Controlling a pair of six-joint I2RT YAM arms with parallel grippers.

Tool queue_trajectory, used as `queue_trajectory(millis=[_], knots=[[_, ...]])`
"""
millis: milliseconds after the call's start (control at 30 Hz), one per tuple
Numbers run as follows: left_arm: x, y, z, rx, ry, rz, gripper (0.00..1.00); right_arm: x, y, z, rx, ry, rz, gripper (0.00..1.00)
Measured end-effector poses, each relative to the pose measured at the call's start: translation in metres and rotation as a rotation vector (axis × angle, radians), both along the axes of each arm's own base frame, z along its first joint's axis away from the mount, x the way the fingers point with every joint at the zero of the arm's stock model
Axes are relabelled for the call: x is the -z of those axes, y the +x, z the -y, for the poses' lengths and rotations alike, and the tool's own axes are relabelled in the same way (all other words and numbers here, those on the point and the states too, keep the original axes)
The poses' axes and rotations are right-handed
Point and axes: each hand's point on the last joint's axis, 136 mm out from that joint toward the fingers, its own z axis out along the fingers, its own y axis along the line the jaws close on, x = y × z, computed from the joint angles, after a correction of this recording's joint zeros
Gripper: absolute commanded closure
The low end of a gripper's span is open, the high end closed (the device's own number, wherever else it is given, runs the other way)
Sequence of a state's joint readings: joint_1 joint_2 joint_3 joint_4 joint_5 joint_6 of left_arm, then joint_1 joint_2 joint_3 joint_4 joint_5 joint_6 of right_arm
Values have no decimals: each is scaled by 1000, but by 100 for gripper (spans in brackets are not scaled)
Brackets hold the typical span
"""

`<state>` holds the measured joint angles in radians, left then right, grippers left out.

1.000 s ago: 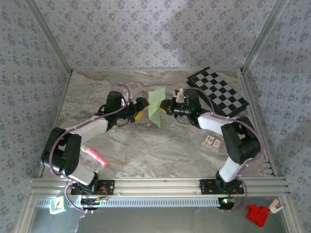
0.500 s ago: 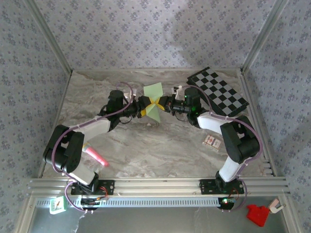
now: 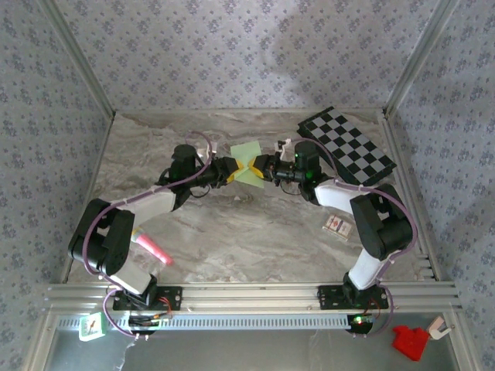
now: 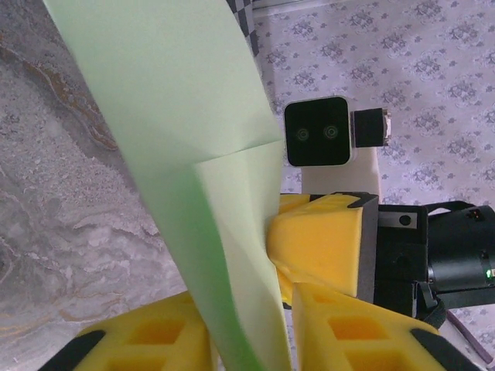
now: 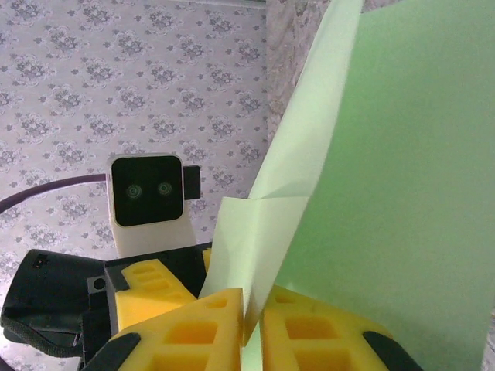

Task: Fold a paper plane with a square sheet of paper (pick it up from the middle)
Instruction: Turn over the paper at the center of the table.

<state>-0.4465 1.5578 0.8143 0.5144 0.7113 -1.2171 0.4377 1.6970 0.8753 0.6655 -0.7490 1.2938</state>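
Above the far middle of the table (image 3: pixel 247 232), the two arms meet nose to nose with the sheet of paper (image 3: pixel 246 157) between them. Pale green and partly folded, the sheet stands on edge, lifted off the marble-patterned top; a creased flap overlaps its main panel in both wrist views.

Left pincer (image 3: pixel 230 170): its yellow fingers (image 4: pixel 139 344) lie one on each side of the sheet's lower part, close against it, but whether they actually press the paper cannot be told.

Right pincer (image 3: pixel 261 167): slightly open around the sheet, its two yellow fingertips (image 5: pixel 186 325) nearly touching, with only the paper's edge in the slit between them.

The two pincers face each other, just beside one another, one at each side of the sheet.

Chequered board (image 3: pixel 348 147): flat at the far right corner of the table, well apart from the paper.

Pink marker (image 3: pixel 153 249): lying on the table beside the left arm, near its base.

Small printed card (image 3: pixel 336 225): on the table close to the right arm's elbow.

Patterned wallpaper panels (image 3: pixel 232 54) enclose the table on three sides.
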Motion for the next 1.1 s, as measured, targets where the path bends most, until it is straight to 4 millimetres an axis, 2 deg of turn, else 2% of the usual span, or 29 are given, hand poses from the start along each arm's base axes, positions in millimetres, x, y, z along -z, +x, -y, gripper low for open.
queue_trajectory(millis=[133,267,400,500,700,900,1000,1100], knots=[[5,-1,-1,2,15,-10,84,3,0,2,2,-8,-5,72],[15,-3,-3,1,54,-25,89,15,1,10,11,-55,-25,60],[34,-7,-9,2,138,-57,91,26,1,36,69,-168,-39,53],[41,-6,-16,1,242,-66,92,25,0,63,132,-282,-10,47],[26,6,-34,-20,544,24,93,18,-5,108,235,-516,60,38],[9,5,-57,-35,924,122,93,25,-11,138,298,-659,63,37],[12,6,-69,-37,1127,139,93,28,-12,145,313,-693,56,37],[24,7,-80,-22,1309,138,93,31,-12,150,322,-714,46,37]])
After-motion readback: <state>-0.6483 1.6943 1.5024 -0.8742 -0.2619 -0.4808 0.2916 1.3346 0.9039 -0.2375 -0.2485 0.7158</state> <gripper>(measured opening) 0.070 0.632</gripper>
